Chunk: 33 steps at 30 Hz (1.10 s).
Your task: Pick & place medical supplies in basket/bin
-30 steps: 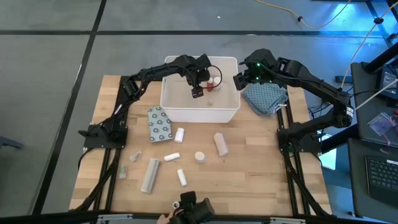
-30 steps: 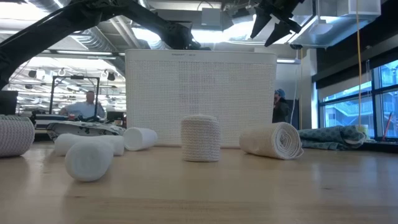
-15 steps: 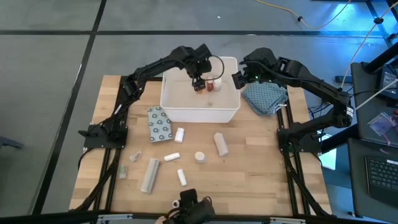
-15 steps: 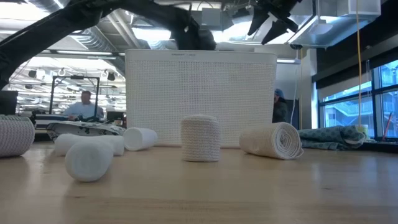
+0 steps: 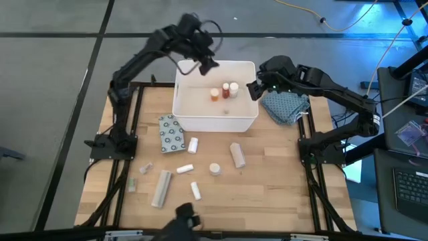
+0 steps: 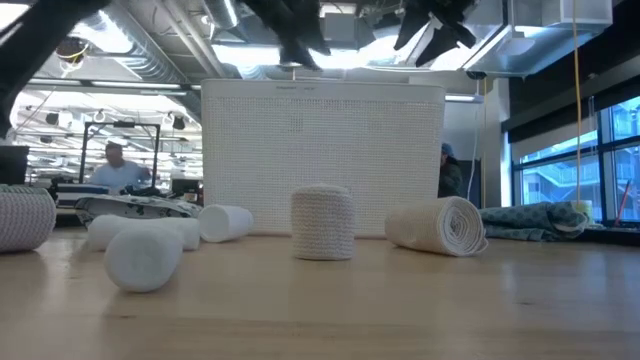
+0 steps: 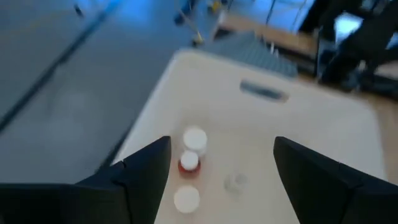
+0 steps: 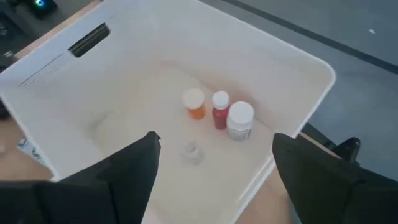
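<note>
The white tub stands at the table's far middle. Three white-capped bottles stand upright on its floor: an orange one, a red one and a wider one. They also show in the left wrist view, with the red bottle in the middle. My left gripper hangs open, high over the tub's far left corner. My right gripper is open over the tub's right rim. On the table lie the grey dotted packet, small white rolls, a beige roll and a long pale tube.
A blue-grey patterned cloth lies right of the tub, under the right arm. A small clear item lies on the tub floor. In the low view a white roll and the beige roll sit before the tub wall. People show in the room behind.
My left gripper has risen out of the tub, and it now hangs above the tub's far corner. An orange bottle now shows standing on the tub floor where that gripper was.
</note>
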### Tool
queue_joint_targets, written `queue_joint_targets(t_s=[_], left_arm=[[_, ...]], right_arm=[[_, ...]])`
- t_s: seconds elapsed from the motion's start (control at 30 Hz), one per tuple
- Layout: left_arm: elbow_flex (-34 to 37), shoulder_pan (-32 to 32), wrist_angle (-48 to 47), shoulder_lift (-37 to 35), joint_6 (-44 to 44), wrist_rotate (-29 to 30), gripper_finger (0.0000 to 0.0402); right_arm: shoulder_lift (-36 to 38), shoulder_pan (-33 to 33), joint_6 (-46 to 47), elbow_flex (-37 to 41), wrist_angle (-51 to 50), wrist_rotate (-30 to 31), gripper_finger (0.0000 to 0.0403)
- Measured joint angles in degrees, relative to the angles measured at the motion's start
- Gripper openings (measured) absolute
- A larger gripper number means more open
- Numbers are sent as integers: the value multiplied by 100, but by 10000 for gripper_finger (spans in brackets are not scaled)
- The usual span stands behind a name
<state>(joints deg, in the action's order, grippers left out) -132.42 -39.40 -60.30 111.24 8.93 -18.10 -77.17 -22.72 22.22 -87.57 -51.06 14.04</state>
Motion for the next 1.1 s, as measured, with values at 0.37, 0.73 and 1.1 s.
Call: queue_joint_targets(t_s=[0.37, 0.73, 1.1], left_arm=[[840, 179, 396, -1449, -295, 276, 277], [5398, 300, 3162, -4761, -1360, 808, 277], [7672, 304, 3672, -7312, -2273, 873, 277]], right_arm=[[10, 1236, 368, -649, -90, 945, 291], [-108, 2391, 1831, -280, -485, 949, 254], [-984, 3034, 2992, -275, -550, 401, 213]])
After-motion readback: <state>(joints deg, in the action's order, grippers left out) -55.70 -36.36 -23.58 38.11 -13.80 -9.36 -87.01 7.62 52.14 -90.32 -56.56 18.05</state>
